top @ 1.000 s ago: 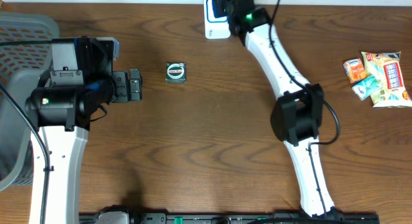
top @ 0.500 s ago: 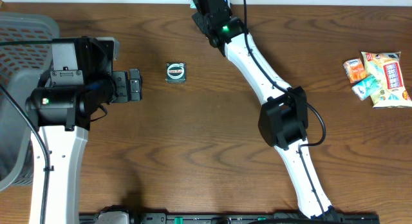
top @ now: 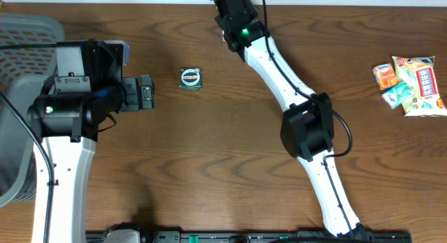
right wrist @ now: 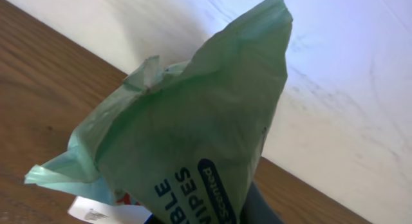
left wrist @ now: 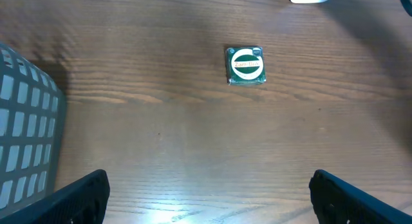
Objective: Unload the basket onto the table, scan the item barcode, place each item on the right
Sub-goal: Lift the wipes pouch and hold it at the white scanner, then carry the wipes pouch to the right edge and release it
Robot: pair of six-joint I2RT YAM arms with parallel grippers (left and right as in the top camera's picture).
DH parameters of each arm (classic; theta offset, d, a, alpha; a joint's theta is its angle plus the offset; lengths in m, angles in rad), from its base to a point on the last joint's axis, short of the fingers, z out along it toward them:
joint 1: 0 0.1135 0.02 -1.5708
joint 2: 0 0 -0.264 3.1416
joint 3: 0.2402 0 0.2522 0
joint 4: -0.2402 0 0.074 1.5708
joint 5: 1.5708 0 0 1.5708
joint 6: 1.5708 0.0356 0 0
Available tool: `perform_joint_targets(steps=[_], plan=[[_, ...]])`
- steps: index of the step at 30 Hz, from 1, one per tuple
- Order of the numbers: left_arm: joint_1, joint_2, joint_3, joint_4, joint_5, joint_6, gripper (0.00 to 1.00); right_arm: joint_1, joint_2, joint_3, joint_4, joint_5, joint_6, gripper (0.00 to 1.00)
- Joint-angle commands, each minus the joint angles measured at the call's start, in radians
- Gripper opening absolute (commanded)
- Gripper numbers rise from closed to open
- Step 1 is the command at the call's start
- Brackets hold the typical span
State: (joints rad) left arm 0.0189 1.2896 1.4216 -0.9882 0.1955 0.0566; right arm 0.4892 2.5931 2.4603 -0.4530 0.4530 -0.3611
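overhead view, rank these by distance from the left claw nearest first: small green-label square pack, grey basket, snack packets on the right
1. Small green-label square pack, just ahead of the left claw and its tips.
2. Grey basket, behind that arm, at the picture's left edge.
3. Snack packets, far across at the picture's right edge.

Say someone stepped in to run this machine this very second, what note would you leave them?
Left gripper: open, empty, over the table beside the basket.
Right gripper: shut on a green wipes pack, held up at the table's far edge.
Small green-and-white packet and snack packets lie on the table.
Done: pack picked up. Left: scanning its barcode; no scan shows yet.
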Motion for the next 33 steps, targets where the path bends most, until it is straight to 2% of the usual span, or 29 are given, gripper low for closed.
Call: perform_joint_targets(steps=[1,4,10,17,18,20,26,31,33], plan=[[0.005,0.003,0.007,-0.002,-0.006,0.01,0.98,-0.012,0.003,0.012,-0.004,0.013,0.036,0.03],[0.005,0.003,0.007,-0.002,-0.006,0.01,0.98,-0.015,-0.016,0.012,-0.023,0.016,0.099,0.07],[0.005,0.003,0.007,-0.002,-0.006,0.01,0.98,-0.077,-0.116,0.012,-0.116,0.016,0.208,0.04],[0.005,0.003,0.007,-0.002,-0.006,0.01,0.98,-0.248,-0.24,0.012,-0.349,0.01,0.35,0.01],[0.005,0.003,0.007,-0.002,-0.006,0.01,0.98,-0.276,-0.246,0.012,-0.387,0.009,0.349,0.02],[0.005,0.003,0.007,-0.002,-0.006,0.01,0.98,-0.332,-0.248,0.012,-0.467,0.008,0.349,0.11],[0.005,0.003,0.007,-0.002,-0.006,0.01,0.98,-0.492,-0.235,-0.018,-0.663,0.008,0.378,0.12],[0.005,0.003,0.007,-0.002,-0.006,0.01,0.98,-0.58,-0.235,-0.097,-0.693,0.009,0.416,0.25],[0.005,0.003,0.007,-0.002,-0.006,0.01,0.98,-0.605,-0.235,-0.137,-0.692,0.012,0.416,0.34]])
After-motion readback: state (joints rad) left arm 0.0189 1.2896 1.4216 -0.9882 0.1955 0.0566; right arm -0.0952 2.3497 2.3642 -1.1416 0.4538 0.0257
